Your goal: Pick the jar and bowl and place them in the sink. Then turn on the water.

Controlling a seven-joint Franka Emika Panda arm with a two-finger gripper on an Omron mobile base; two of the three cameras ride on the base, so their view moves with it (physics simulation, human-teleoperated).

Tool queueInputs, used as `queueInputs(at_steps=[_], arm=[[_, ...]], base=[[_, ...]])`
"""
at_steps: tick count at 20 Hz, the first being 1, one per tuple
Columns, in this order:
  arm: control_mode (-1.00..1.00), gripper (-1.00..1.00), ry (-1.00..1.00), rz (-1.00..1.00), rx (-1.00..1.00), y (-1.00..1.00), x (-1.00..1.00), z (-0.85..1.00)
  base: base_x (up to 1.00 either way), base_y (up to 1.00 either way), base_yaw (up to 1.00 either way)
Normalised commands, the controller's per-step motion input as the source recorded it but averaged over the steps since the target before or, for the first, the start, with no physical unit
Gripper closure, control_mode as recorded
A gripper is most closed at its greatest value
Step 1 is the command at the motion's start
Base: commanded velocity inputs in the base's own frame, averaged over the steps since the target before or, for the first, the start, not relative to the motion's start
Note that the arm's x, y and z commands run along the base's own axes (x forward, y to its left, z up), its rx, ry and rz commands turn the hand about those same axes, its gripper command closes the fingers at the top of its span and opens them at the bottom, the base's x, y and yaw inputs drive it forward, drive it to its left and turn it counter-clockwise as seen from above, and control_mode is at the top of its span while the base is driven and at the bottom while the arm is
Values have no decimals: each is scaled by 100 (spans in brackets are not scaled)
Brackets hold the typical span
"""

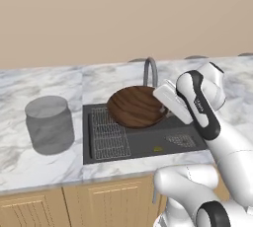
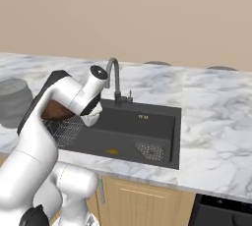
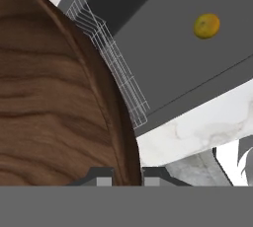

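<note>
My gripper [image 3: 123,174] is clamped on the rim of the bowl [image 1: 137,105], which hangs tilted above the sink [image 1: 148,144], over its rack side just in front of the faucet [image 1: 149,70]. Lowering is straight down from here; the bowl's broad face is turned away from the faucet, I think, though my arm hides most of it in the right base view. The hand view shows the rack [image 3: 111,58] edge beyond the rim. The left base view shows the jar [image 1: 49,125] on the counter, left of the sink.
</note>
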Motion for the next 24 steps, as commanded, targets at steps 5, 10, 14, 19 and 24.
queueInputs(at_steps=[5, 10, 14, 19, 24], arm=[[100, 100, 0, 0, 0, 0, 0, 0], [100, 100, 0, 0, 0, 0, 0, 0], [100, 100, 0, 0, 0, 0, 0, 0], [100, 100, 0, 0, 0, 0, 0, 0], [-100, 100, 0, 0, 2, -6, 0, 0]], base=[[29, 0, -4], [32, 0, -8], [29, 5, -11], [5, 0, -1], [0, 0, 0]])
